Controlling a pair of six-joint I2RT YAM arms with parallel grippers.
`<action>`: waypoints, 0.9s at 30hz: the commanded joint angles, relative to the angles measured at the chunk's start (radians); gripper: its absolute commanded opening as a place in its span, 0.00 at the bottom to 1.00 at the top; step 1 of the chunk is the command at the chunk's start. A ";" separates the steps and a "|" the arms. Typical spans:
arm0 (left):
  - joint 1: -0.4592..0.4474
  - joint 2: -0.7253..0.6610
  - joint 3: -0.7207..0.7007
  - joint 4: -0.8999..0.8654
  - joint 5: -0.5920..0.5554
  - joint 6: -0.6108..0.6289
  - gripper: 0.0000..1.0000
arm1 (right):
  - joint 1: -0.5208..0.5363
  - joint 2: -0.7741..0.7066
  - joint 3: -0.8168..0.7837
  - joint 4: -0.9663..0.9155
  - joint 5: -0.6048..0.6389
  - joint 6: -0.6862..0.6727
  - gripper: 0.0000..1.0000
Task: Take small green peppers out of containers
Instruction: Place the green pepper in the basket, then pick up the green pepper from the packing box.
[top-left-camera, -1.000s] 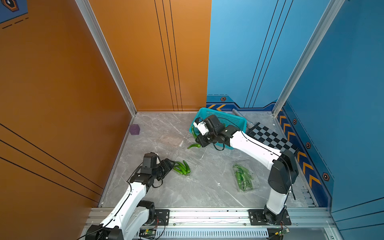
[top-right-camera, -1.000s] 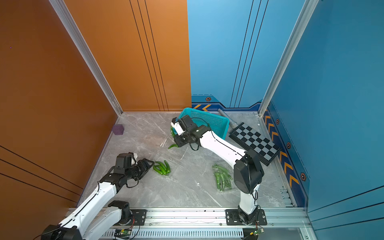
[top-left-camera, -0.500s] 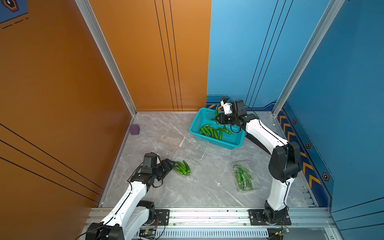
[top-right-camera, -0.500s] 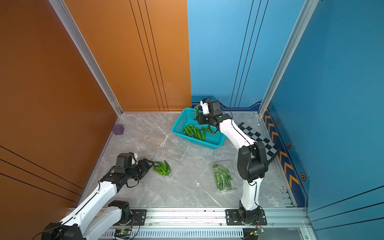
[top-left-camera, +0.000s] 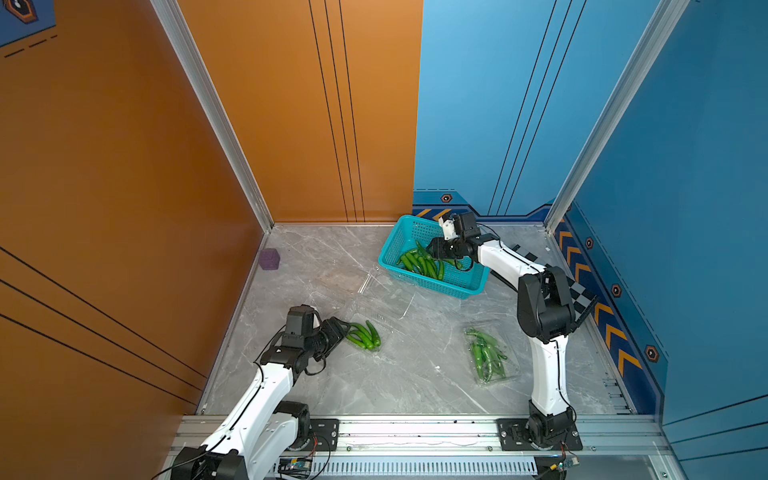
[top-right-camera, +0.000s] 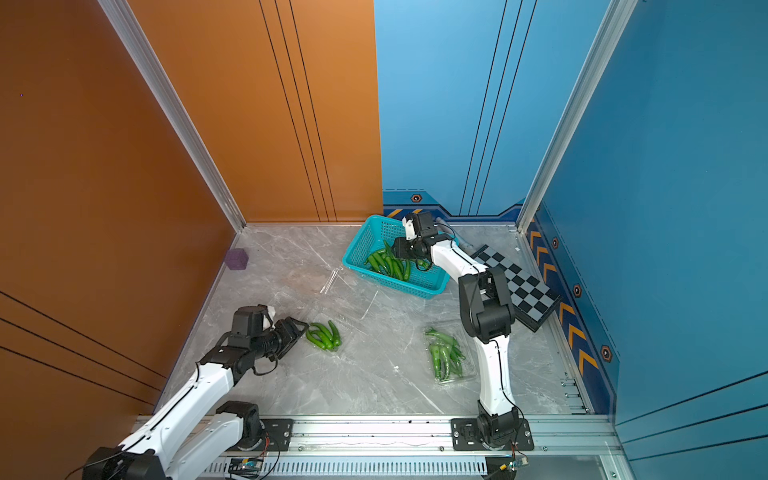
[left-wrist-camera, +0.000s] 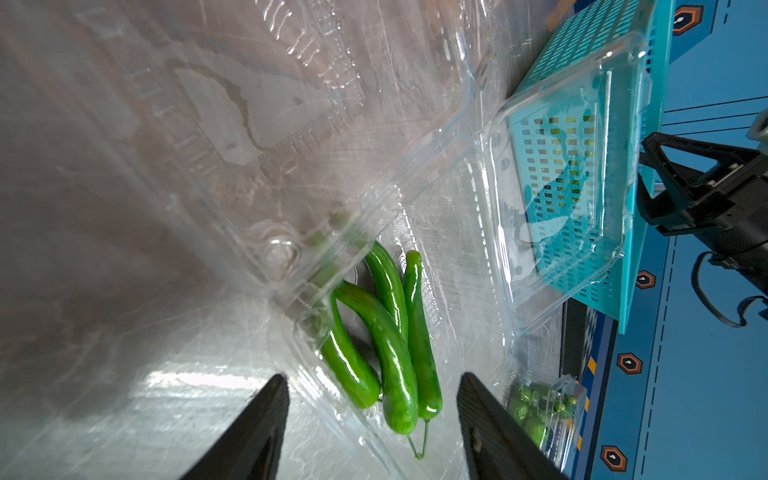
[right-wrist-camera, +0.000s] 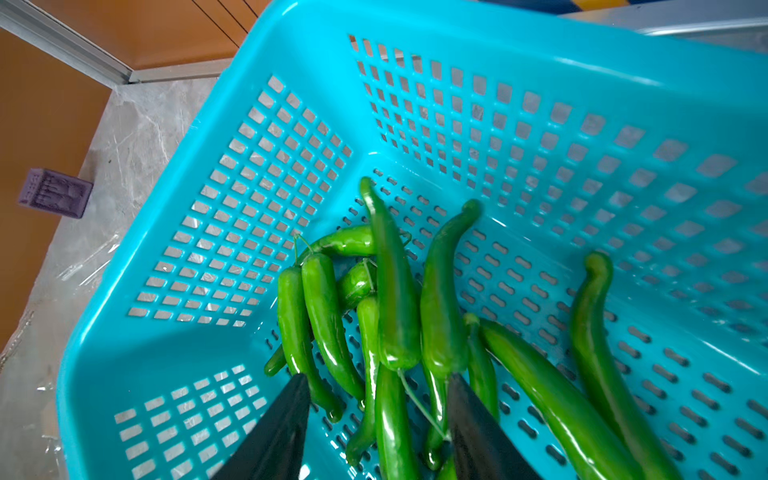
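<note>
The small green peppers sit in three places. One heap (right-wrist-camera: 390, 291) lies in the teal basket (right-wrist-camera: 166, 249) at the back of the bench (top-left-camera: 415, 374). A few peppers (left-wrist-camera: 386, 340) lie in an open clear container (left-wrist-camera: 332, 399) near the left arm. A third group (top-left-camera: 486, 353) lies in another clear container (top-left-camera: 513, 368) near the base of the right arm. A further clear container (top-left-camera: 382, 299) lies between the basket and the left container, with no peppers visible in it.

The right fingers (right-wrist-camera: 282, 428) are released and stand apart above the heap in the basket, with several peppers between the tips. No pepper is clamped. Whether a tip touches a pepper cannot be told.

The left fingers (left-wrist-camera: 257, 424) are also released. They stand wide apart at the stem ends of the peppers in the open container and grasp nothing.

In both top views the clear containers are hard to make out against the grey bench. In the left wrist view the raised lid (left-wrist-camera: 291, 166) blurs the far ends of the peppers behind it. Both wrist views cut the fingers off at the frame edge. In a top view the right arm hides most of the checkered board (top-left-camera: 582, 293). A purple block (top-left-camera: 269, 259) sits by the orange wall.
</note>
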 joint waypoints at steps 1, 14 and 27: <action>-0.005 -0.013 -0.010 0.009 0.015 0.014 0.67 | 0.013 -0.132 -0.033 0.018 0.032 -0.026 0.56; -0.006 -0.012 -0.011 0.009 0.023 0.019 0.67 | 0.335 -0.385 -0.267 -0.115 -0.093 -0.011 0.49; 0.006 -0.020 -0.032 0.023 0.020 0.015 0.67 | 0.554 -0.167 -0.196 -0.176 -0.117 0.005 0.46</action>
